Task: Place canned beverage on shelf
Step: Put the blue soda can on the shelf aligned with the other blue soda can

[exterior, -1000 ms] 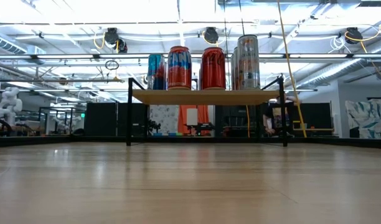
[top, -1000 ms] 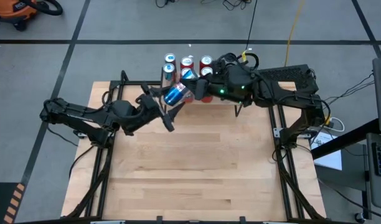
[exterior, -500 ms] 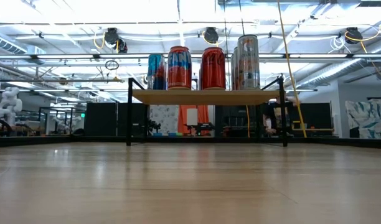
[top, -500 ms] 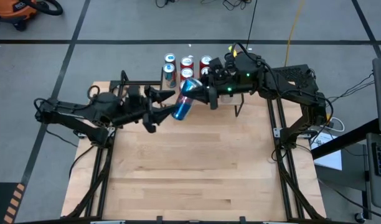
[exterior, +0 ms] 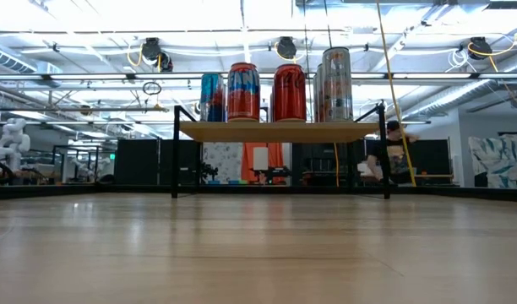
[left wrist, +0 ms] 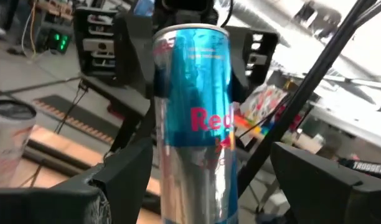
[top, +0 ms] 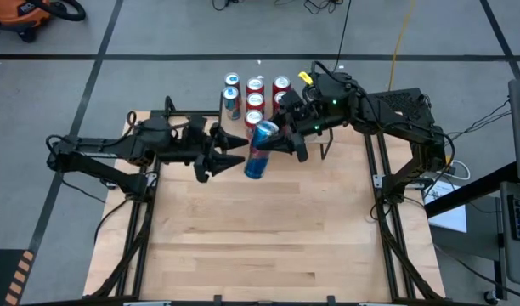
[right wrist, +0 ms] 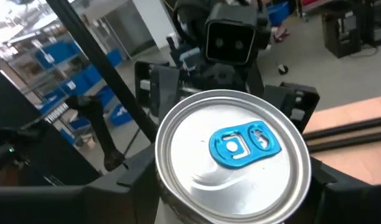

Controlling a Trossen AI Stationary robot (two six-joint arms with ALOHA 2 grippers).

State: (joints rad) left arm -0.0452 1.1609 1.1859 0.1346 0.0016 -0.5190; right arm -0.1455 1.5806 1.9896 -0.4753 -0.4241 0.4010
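Right gripper (top: 279,140) clamps the blue can (top: 258,150) above the table (top: 268,229), near the shelf (exterior: 275,131) edge; left gripper (top: 230,158) spread wide beside it.

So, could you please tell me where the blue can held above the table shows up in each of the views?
High view: blue can, centre, in the right gripper, just in front of the shelf.
Low view: not in it.
Left wrist view: centre, upright.
Right wrist view: lid facing the camera.
Shared landmark: the left gripper, open beside it.
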